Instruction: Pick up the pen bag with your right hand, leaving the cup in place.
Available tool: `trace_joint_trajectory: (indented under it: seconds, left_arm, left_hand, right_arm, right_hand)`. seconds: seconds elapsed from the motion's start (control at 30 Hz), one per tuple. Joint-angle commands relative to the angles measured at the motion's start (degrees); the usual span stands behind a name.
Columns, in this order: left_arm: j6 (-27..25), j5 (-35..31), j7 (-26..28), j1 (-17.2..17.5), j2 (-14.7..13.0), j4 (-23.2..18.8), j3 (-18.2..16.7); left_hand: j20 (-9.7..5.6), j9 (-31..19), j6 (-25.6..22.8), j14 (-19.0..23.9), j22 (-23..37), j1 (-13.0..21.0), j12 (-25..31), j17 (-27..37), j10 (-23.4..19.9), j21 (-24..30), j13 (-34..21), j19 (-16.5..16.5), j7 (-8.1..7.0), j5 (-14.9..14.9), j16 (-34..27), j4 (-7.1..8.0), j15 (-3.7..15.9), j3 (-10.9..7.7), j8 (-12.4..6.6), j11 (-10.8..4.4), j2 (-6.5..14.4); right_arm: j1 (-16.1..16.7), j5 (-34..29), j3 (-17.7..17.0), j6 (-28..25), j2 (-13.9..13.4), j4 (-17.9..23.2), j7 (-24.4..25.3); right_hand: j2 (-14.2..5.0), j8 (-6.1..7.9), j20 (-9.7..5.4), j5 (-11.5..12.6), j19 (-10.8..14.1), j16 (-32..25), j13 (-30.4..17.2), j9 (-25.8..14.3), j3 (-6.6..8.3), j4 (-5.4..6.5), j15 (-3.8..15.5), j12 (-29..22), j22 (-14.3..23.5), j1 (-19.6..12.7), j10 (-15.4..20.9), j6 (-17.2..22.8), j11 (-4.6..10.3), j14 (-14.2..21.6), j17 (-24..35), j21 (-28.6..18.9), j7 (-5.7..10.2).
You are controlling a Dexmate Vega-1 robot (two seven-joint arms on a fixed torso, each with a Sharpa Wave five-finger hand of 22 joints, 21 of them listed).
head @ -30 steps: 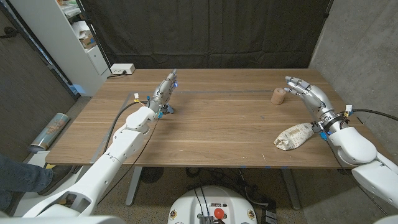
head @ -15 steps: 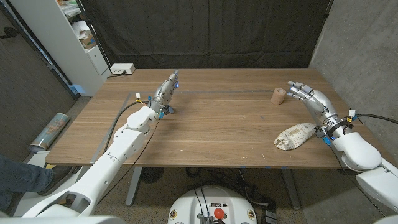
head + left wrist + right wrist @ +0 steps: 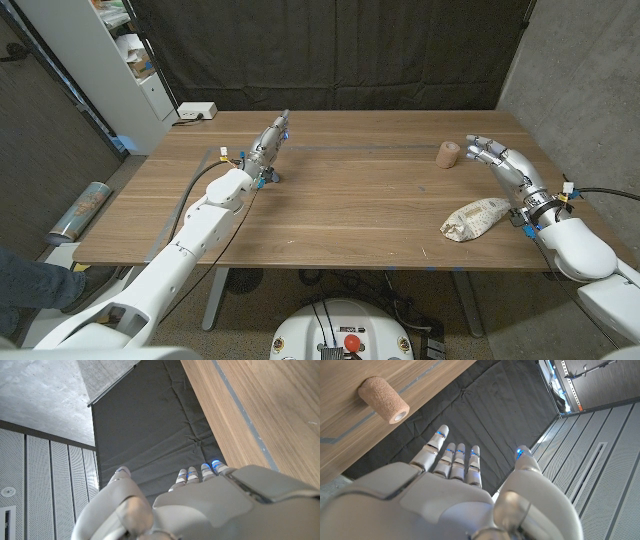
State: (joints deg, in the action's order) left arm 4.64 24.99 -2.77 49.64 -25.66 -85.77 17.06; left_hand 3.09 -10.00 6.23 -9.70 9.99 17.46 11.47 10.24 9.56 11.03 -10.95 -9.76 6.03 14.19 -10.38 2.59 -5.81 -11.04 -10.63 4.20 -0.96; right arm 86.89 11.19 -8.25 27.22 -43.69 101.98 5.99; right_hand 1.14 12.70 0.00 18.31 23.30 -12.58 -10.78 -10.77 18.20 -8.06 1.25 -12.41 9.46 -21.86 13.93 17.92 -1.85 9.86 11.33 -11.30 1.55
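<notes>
The left hand (image 3: 267,143) waits far across the counter (image 3: 340,200) from the pen bag, its fingers (image 3: 200,471) straight and close together, holding nothing; it has not moved over the last second. The cup (image 3: 447,154), a small cork-brown cylinder, stands just beyond the pen bag and a little toward the left hand, exactly where it stood a second ago. The pen bag (image 3: 474,219), a pale, speckled, crumpled pouch, lies at the near edge of the counter, untouched and unshifted.

The right hand (image 3: 497,158) is what has changed. A second ago it hung closer to the cup; it has since drifted away from the cup toward the counter's side edge, and it hovers beyond the pen bag with its fingers (image 3: 454,457) extended and empty. Judging by this, the reach is still being lined up: the hand has yet to draw back and come down over the pen bag, and the drift lowers the risk of knocking the cup.

The counter is brown wood with a faint line across its far part. Behind it hangs a black curtain (image 3: 330,50), with a white shelf unit (image 3: 100,60) beyond the left hand and a grey concrete wall (image 3: 580,70) beside the right hand.
</notes>
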Motion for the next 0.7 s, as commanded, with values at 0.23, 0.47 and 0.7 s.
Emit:
trace_joint_trajectory:
  seconds: [0.23, 0.47, 0.7]
  left_arm:
    - [0.0, -0.6, -0.7, -1.6, 0.7, 2.0, 0.6]
    - [0.0, -0.6, -0.9, -2.1, 1.0, 2.5, 0.7]
    - [-0.5, -0.9, -0.7, -2.1, 0.9, 2.5, 0.8]
  left_hand:
    - [0.33, -0.3, -0.3, -3.0, 0.3, 0.2, 0.4, 0.2, 0.3, 0.2, -0.1, -2.6, 0.06, -0.2, -0.4, -0.29, 0.21, -0.01, -0.29, 0.26, 0.3]
    - [0.36, -0.3, -0.3, -3.0, 0.3, 0.2, 0.4, 0.2, 0.3, 0.2, -0.1, -2.6, 0.01, -0.2, -0.4, -0.31, 0.25, 0.02, -0.27, 0.23, 0.3]
    - [0.47, -0.3, -0.3, -3.0, 0.3, 0.2, 0.4, 0.2, 0.3, 0.1, -0.1, -2.7, 0.0, -0.2, -0.4, -0.34, 0.24, 0.06, -0.26, 0.07, 0.3]
  right_arm:
    - [2.1, -6.2, -2.8, -0.9, 1.8, 1.8, 1.9]
    - [2.8, -8.0, -4.0, -1.6, 2.4, 2.4, 2.0]
    - [3.0, -10.9, -4.6, -2.2, 3.1, 2.4, 2.7]
  right_hand:
    - [0.0, 0.11, -0.05, 0.5, 0.7, -0.3, -0.3, -0.3, 0.39, -0.33, -0.18, 0.2, 0.2, -0.8, 0.6, 0.5, 0.14, 0.7, 0.2, 0.0, 0.18]
    - [0.04, 0.04, -0.05, 0.6, 0.8, -0.2, -0.3, -0.3, 0.41, -0.34, -0.17, 0.2, 0.2, -0.9, 0.7, 0.5, 0.17, 0.8, 0.2, 0.0, 0.28]
    - [0.08, -0.17, -0.07, 0.7, 1.0, -0.2, -0.3, -0.4, 0.46, -0.35, -0.01, 0.3, 0.2, -1.1, 0.7, 0.1, 0.42, 1.0, 0.2, 0.0, 0.58]
